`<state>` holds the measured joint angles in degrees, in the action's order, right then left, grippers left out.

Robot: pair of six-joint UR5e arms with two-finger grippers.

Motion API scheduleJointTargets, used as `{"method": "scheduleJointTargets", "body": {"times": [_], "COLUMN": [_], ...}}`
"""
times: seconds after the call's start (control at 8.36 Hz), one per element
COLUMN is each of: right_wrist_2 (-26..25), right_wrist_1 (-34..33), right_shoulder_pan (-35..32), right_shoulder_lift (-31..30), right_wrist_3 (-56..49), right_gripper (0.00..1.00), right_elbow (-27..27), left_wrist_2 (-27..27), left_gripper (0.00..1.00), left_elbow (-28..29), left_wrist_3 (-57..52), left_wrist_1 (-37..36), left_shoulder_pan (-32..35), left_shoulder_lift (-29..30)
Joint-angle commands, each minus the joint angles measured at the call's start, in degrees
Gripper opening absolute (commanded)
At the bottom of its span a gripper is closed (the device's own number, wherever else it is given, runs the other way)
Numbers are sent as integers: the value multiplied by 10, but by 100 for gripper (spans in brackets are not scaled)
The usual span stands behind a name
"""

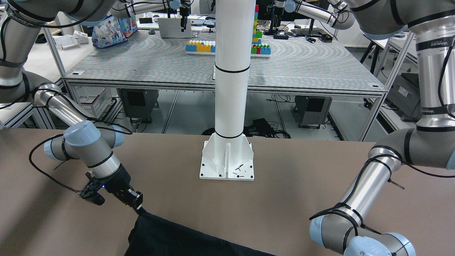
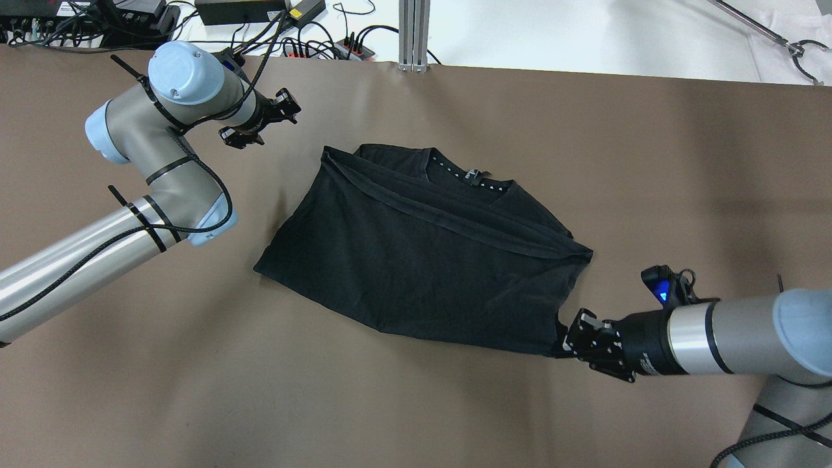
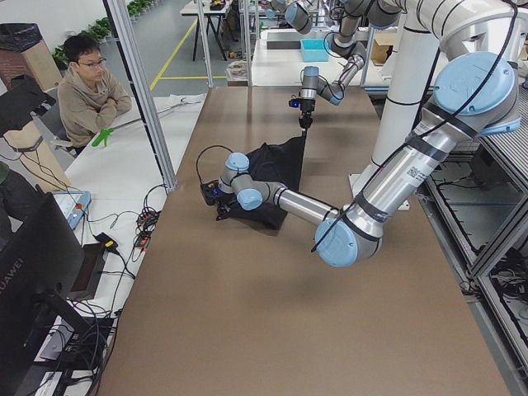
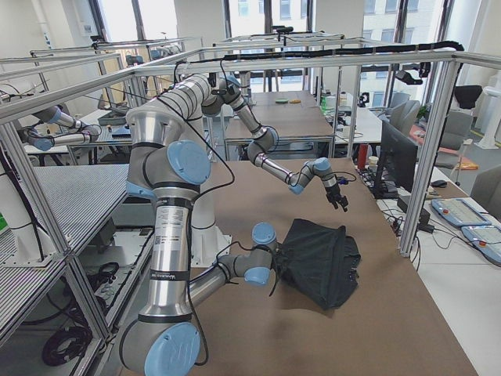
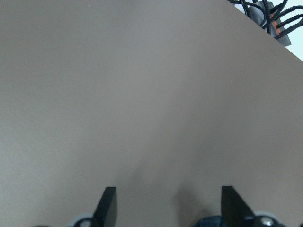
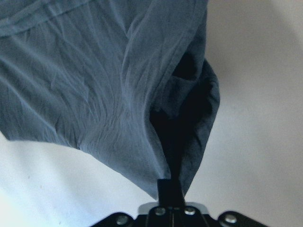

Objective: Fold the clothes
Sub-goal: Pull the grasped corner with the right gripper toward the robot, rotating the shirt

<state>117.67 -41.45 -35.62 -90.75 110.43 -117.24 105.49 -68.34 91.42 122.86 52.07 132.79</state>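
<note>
Black cloth fills about half the right wrist view, bunched and hanging away from the right gripper [image 6: 165, 185]. Its jaws are closed on a pinch of the garment [image 2: 416, 260] at the corner nearest the robot's right side.

- Position: garment lies mid-tabletop [image 2: 585, 162], skewed. Neckline with a small label faces the far edge, and a hemmed band runs diagonally across the upper layer. It looks partly folded already.
- Held corner: the side views show it raised off the surface, with the cloth sloping down to the flat part. The rest lies on the tabletop.
- Left gripper [image 2: 289, 107]: jaws spread wide with nothing between them. It hangs over bare tabletop beyond the garment's far-left corner, apart from it.
- White pillar [image 1: 231, 71] stands at the robot's side of the tabletop, apart from the cloth.

Handling, as judged:
- Thin, limp knit, light, with no stiffness to carry a shape. Only the pinched part follows the arm. The rest drags or sags.
- Layers may slide over one another, so a shallow bite could lift just the top sheet.
- Best holds are corners and the stitched hem, where doubled cloth gives the jaws more to bite.
- The far-left corner looks like the natural hold for the free arm.
- Nothing fragile. The main risks are slipping out or creasing crooked.
</note>
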Motion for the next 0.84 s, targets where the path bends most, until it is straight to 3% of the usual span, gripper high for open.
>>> {"method": "scheduleJointTargets", "body": {"times": [0.0, 0.12, 0.24, 0.72], "right_wrist_2": [94, 138, 151, 47], "right_wrist_1": [193, 204, 216, 219], "right_shoulder_pan": [44, 46, 69, 91], "right_shoulder_lift": [-65, -66, -61, -34], "right_wrist_3": [42, 42, 38, 30], "right_gripper": [9, 10, 93, 95], "right_elbow": [5, 4, 14, 90], "left_wrist_2": [1, 2, 4, 21], "left_gripper": [80, 80, 80, 81], "left_elbow": [-6, -21, -23, -44], "left_wrist_3": [4, 9, 9, 11], "left_wrist_1": [-1, -2, -2, -26], "left_shoulder_pan": [0, 0, -1, -2], "left_shoulder_lift": [2, -5, -4, 5]}}
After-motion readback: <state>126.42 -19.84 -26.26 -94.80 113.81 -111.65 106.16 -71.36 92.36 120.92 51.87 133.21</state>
